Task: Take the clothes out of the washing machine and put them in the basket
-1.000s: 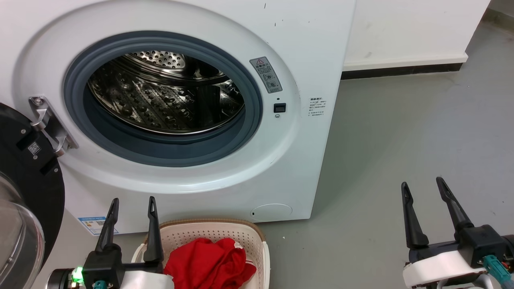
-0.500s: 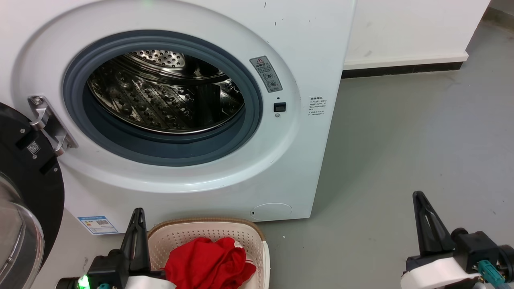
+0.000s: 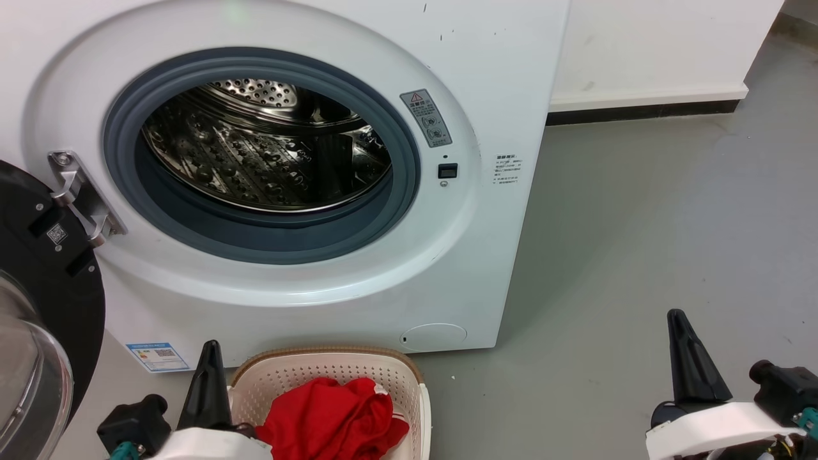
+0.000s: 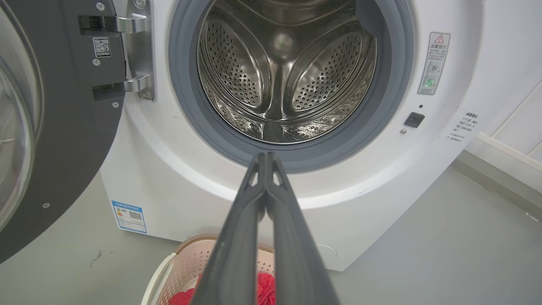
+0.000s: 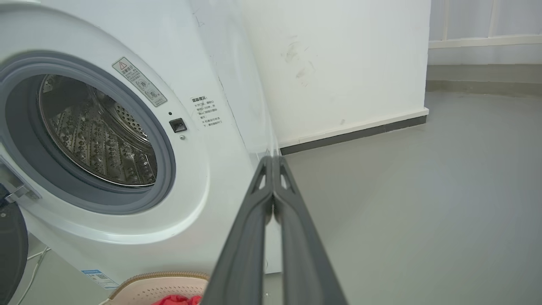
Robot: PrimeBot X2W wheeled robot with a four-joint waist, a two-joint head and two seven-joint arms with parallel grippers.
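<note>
Both grippers changed since a second ago: fingers were spread then, now pressed together, and each sits lower against the bottom of the head view.

Left gripper (image 3: pixel 209 350): fingers closed tip to tip, holding nothing. It stands at the left rim of the basket (image 3: pixel 332 352), tips pointing up toward the machine front. In the left wrist view the closed fingers (image 4: pixel 254 220) run over the basket, with red fabric showing beneath them.

Right gripper (image 3: pixel 676 318): fingers likewise closed on each other, holding nothing, over bare grey floor (image 3: pixel 639 223), well apart from basket and machine.

Clothes (image 3: pixel 326 415): bright red bundle lying inside the basket, heaped toward its near side, a bit of white edge at the right. Bundle sits just right of the left gripper; contact between them cannot be told. Well apart from the right gripper.

Basket stands on the floor, far rim close against the foot of the washing machine (image 3: pixel 447 268), below the porthole.

Washing machine: door (image 3: pixel 38 287) swung wide to the left on its hinge (image 3: pixel 80 195). Grey gasket (image 3: pixel 396 211) rings the mouth. Drum (image 3: pixel 268 160) shows perforated steel and raised ribs.

Beyond, to the right: white wall (image 3: pixel 639 45) with a dark baseboard (image 3: pixel 639 112) meeting the floor.
</note>
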